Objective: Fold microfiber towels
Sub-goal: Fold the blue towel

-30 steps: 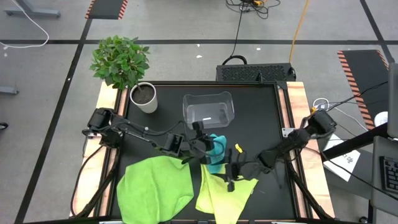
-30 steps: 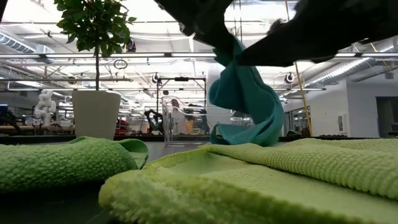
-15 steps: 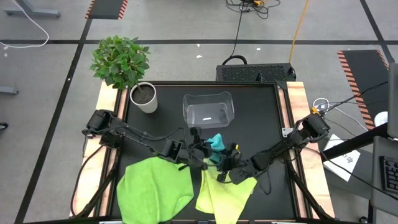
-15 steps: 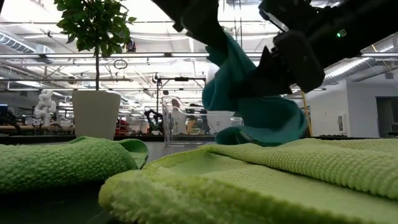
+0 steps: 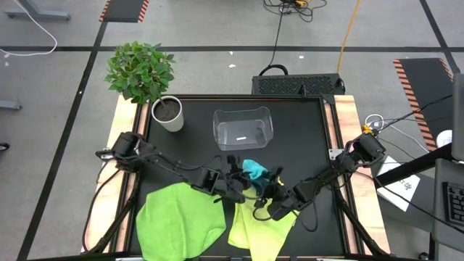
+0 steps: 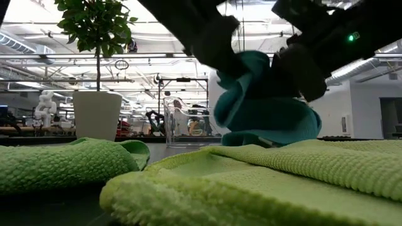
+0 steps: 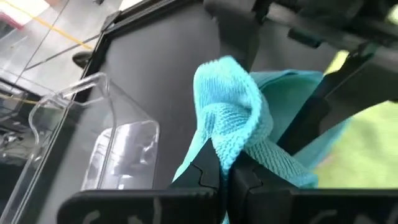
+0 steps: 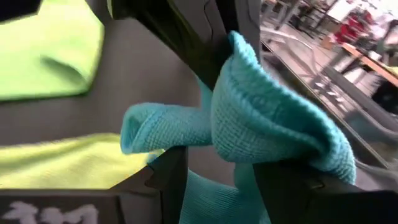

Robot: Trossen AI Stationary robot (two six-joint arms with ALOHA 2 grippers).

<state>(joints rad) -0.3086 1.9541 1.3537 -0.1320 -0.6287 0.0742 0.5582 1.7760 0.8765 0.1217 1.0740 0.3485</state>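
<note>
Black surface (image 5: 304, 138): potted plant (image 5: 141, 76) at a back corner, clear bin (image 5: 243, 129) at back centre. Bright green towel (image 5: 181, 217) and pale yellow-green towel (image 5: 261, 228) lie flat at the front. Turquoise towel (image 5: 254, 170) is bunched mid-surface between both arms, lifted off the surface. Left gripper (image 7: 227, 177): fingers clenched on a fold of it. Right gripper (image 8: 217, 165): fingers set wide around the bunch, cloth between them.

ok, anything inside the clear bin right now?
The clear bin looks empty: only glare and its bare floor show through. The turquoise towel hangs in front of it, pinched by the left gripper, right gripper around it.
</note>
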